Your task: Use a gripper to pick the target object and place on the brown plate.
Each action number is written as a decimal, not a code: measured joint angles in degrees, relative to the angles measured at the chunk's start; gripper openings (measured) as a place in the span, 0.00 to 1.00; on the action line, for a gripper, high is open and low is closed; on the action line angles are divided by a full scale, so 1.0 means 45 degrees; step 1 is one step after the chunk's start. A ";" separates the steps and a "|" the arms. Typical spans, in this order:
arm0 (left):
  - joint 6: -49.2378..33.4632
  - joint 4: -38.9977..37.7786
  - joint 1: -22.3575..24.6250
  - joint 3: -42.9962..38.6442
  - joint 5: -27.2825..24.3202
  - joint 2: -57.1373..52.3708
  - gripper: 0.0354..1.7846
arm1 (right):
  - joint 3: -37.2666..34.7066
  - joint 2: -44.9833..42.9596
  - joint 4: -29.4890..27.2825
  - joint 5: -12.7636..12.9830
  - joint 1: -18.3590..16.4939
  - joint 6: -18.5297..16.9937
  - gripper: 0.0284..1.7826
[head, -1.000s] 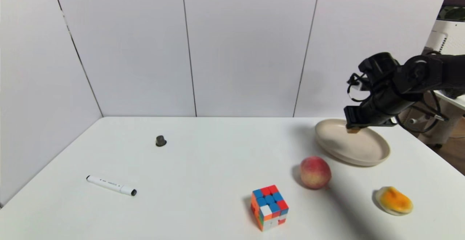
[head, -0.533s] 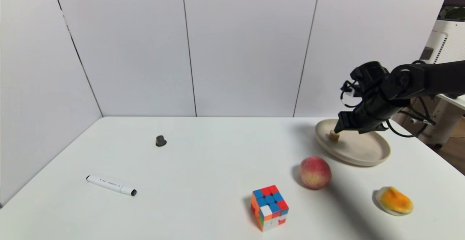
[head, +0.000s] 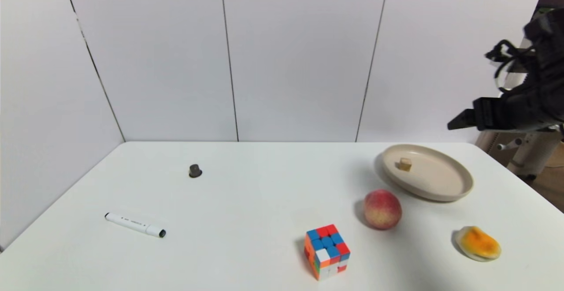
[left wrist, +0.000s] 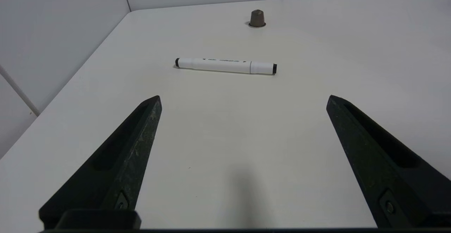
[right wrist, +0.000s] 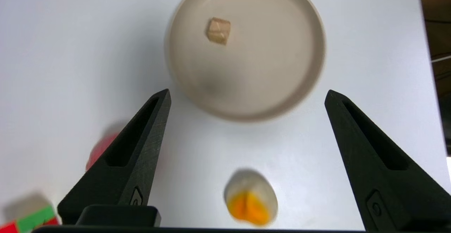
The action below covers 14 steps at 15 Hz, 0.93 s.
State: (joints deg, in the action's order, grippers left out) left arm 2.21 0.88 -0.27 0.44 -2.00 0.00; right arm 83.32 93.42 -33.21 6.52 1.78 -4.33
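Observation:
The tiny tan cube point(head: 405, 164) lies inside the beige-tan plate point(head: 454, 183) at the table's back right, near its far-left rim. In the right wrist view the cube point(right wrist: 218, 31) and plate point(right wrist: 289, 85) lie well below. My right gripper point(head: 458, 123) hangs high above the table's right edge, to the right of the plate; its jaws point(right wrist: 246, 95) are wide open and empty. My left gripper point(left wrist: 243, 99) is open and empty over the table's left part, and is out of the head view.
A peach point(head: 382, 209), a multicoloured puzzle cube point(head: 327, 251) and an orange-white piece point(head: 478, 243) lie at the front right. A white marker point(head: 134, 225) and a small dark grey cap point(head: 195, 170) lie at the left. White walls stand behind.
My right gripper let go of the cube on the plate, then rose and drew back to the right. The cube stays on the plate.

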 joint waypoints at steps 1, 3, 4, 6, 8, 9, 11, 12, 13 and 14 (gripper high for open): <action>0.0000 0.0000 0.0000 0.0000 0.0000 0.0000 0.94 | -0.1035 -0.1295 0.0035 0.0000 -0.0079 -0.0005 0.87; 0.0005 0.0000 0.0000 0.0000 -0.0003 0.0000 0.94 | -0.3411 -0.3879 0.0368 -0.0011 -0.0182 -0.0011 0.89; 0.0005 0.0000 0.0000 0.0000 -0.0003 0.0000 0.94 | -0.4974 -0.5337 0.0815 -0.0024 -0.0190 -0.0011 0.90; 0.0005 0.0000 0.0000 0.0000 -0.0003 0.0000 0.94 | -0.8227 -0.8100 0.2137 -0.0092 -0.0138 0.0130 0.91; 0.0005 0.0000 0.0000 0.0000 -0.0003 0.0000 0.94 | -1.1773 -1.0898 0.4123 -0.0146 -0.0079 0.0558 0.92; 0.0011 -0.0005 0.0000 0.0000 0.0000 0.0000 0.94 | -1.3396 -1.2155 0.5242 -0.0160 -0.0060 0.0810 0.92; 0.0005 0.0000 0.0000 0.0000 -0.0003 0.0000 0.94 | -1.6295 -1.4569 0.7648 -0.0184 -0.0084 0.1425 0.93; 0.0005 0.0000 0.0000 0.0000 -0.0003 0.0000 0.94 | -1.7273 -1.5688 0.8463 -0.0225 -0.0138 0.1707 0.94; -0.0003 0.0000 0.0000 0.0000 -0.0003 0.0000 0.94 | -1.7907 -1.6931 0.8785 -0.0355 -0.0209 0.1945 0.94; 0.0005 0.0000 0.0000 0.0000 0.0000 0.0000 0.94 | -1.8188 -1.7931 0.8672 -0.0666 -0.0263 0.2113 0.94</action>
State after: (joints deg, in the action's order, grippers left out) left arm 2.23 0.88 -0.27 0.44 -2.00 0.00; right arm 1.48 12.73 5.81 3.52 0.60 5.18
